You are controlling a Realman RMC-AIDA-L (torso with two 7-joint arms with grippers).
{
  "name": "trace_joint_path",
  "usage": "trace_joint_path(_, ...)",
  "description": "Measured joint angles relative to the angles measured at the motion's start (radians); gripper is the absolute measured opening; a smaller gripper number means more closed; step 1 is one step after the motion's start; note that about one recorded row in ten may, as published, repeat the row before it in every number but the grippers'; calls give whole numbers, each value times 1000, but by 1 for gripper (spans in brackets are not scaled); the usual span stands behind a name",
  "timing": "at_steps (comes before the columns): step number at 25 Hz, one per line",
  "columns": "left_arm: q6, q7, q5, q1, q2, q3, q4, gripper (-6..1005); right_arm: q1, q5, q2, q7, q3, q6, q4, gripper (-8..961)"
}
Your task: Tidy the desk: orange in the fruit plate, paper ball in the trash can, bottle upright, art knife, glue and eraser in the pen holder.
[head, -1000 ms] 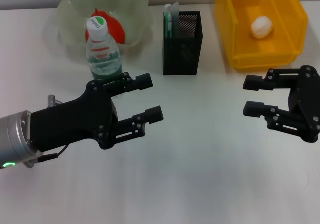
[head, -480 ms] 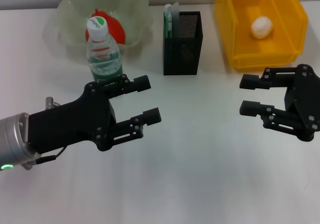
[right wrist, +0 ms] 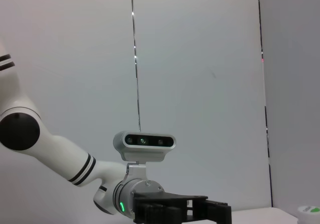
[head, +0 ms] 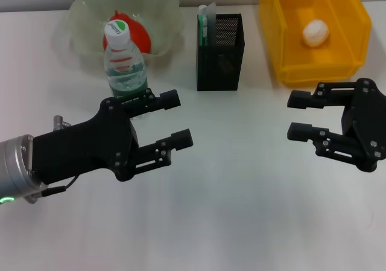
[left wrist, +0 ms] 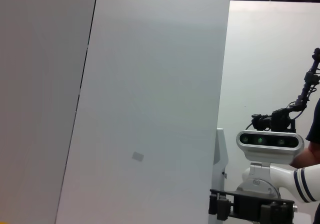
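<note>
White desk (head: 241,210) | orange (head: 129,35) in bowl (head: 81,11) | paper ball (head: 316,32) in bin (head: 356,17) | both grippers (head: 172,119) (head: 300,115) spread

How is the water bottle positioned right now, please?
Upright: the water bottle stands with its cap on top, before the fruit plate.

left claw (head: 171,119) drifted back, right claw (head: 299,115) leftward
</note>
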Motion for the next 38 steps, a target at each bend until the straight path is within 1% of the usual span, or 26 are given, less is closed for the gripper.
trace_joint_path(7,-5,0,0,-3,-1,0,0,662,1,-1,0,-11,-4,0,24,427)
trace_joint_path(12,-4,0,0,-3,0,0,0,662,4,-2,5,-5,-1,-1,28,427)
trace_joint_path(17,-1,0,0,-3,1,0,1,662,7,-3,3,2,3,-2,29,456)
trace_joint_path(23,0,2,0,0,1,0,2,662,1,-4,10,2,4,-1,29,491)
trace_joint_path(28,0,5,0,1,1,0,2,662,0,-5,12,1,4,3,29,566)
trace_joint_path(38,11,8,0,2,1,0,1,662,1,-5,14,1,-3,5,29,566)
